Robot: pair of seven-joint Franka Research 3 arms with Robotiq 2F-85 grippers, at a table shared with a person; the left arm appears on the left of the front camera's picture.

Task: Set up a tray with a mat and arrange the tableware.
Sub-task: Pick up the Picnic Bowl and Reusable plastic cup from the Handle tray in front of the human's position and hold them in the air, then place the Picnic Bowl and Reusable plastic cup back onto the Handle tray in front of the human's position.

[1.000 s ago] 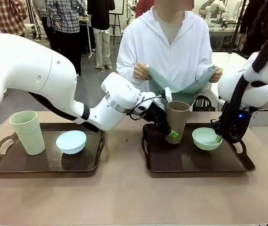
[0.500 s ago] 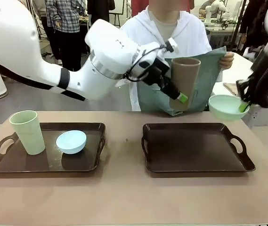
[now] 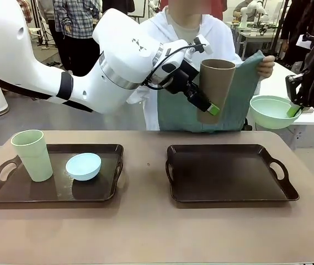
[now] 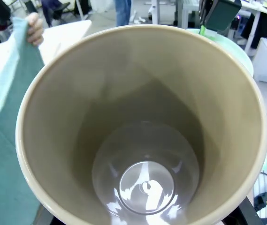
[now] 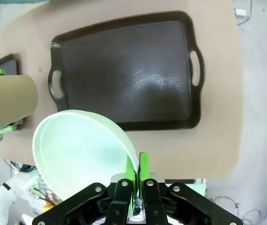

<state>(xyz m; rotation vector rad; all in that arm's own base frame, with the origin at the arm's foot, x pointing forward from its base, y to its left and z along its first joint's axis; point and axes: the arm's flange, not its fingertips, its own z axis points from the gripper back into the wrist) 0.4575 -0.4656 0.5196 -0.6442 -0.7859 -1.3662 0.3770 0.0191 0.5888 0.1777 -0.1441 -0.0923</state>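
Lifted higher, brown tumbler (image 3: 218,83) sits in left gripper (image 3: 208,108).

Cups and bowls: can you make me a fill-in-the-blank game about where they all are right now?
1. The cup in the left gripper, up in the air, is ____.
2. The bowl pinched by the right gripper is mint ____.
3. The pale green cup and the light blue bowl stand on the ____ tray.
Missing words: brown; green; left.
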